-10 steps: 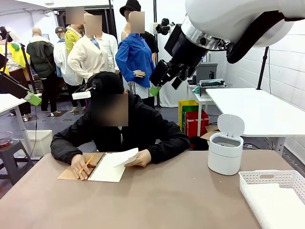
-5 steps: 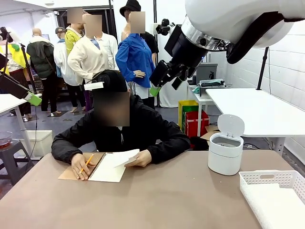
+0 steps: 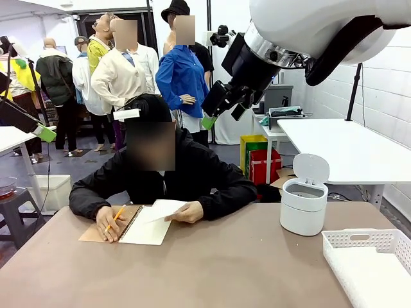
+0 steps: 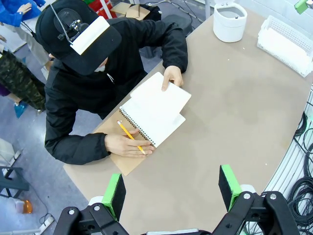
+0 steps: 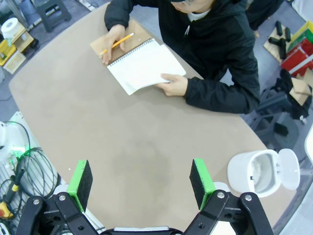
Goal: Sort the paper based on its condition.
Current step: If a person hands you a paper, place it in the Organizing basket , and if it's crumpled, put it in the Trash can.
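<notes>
— Which step is this?
— The start, I think. The paper (image 3: 164, 208) is at the table's (image 3: 225, 269) far edge, left of middle: one sheet in the person's hand (image 3: 188, 212), above the notebook (image 3: 146, 231). Next, an arm must descend to take it.
— The grippers?
— Left gripper (image 4: 172, 192) and right gripper (image 5: 140, 182) hang high, jaws apart, empty.

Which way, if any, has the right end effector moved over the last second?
No: the right end effector stays put, same offset up-left of the white bin.
</notes>
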Available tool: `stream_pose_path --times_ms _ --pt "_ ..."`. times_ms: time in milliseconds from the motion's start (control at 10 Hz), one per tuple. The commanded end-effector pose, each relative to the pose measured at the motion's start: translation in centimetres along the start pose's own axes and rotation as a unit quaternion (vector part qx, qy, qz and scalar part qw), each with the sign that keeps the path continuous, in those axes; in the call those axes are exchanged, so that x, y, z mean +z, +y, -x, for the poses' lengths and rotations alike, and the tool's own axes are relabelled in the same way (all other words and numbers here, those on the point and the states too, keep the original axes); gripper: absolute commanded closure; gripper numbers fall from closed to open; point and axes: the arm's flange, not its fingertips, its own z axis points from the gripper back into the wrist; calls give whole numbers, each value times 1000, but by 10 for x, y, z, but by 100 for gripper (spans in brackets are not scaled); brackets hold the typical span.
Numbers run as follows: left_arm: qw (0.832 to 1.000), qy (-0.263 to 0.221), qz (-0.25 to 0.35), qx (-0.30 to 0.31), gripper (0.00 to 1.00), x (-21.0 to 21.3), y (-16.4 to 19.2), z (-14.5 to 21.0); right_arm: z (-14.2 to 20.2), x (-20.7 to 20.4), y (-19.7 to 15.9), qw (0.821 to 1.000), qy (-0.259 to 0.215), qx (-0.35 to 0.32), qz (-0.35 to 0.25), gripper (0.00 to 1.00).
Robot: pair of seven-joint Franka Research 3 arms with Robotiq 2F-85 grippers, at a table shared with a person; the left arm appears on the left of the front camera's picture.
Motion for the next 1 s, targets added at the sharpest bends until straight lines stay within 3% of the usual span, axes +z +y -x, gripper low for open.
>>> stream_pose_path --times_ms 0,900 --pt "1000 -3 -2 1 0 0 1 0 1 -2 -2 1000 0 -2 -5 0" --pt "1000 -3 -2 1 0 0 1 0 1 -2 -2 1000 0 -2 -5 0"
